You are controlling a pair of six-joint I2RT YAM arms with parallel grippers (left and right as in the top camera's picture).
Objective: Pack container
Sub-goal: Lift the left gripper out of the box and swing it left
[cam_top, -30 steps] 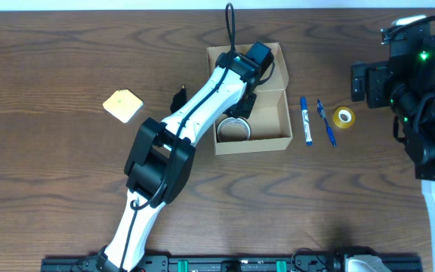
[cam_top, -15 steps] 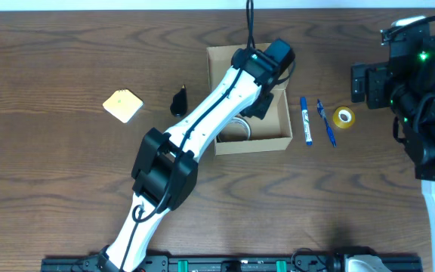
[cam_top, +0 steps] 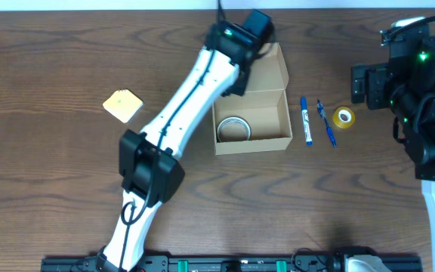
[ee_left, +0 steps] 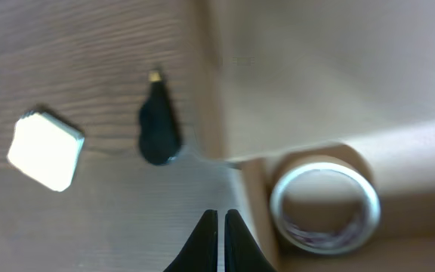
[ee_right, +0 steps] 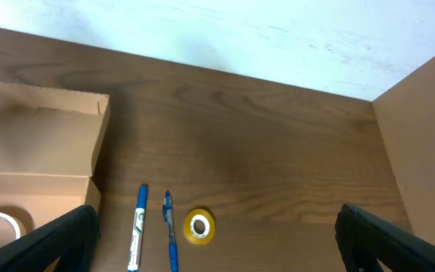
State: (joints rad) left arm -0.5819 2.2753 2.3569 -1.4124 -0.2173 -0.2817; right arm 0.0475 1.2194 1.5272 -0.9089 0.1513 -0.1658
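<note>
Container (cam_top: 269, 72) wall near closed empty left end effector (ee_left: 219, 224) | right end effector (ee_right: 217, 240) gaping, empty

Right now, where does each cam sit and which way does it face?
Overhead: above the table, looking straight down at the open container; left arm and right arm show.
Left wrist: above the container's left wall, facing down; shut left gripper at the bottom edge.
Right wrist: at the table's right side, facing its far edge; right gripper's fingers open in the bottom corners.
Shared: the clear tape roll inside the container appears in all three.
</note>
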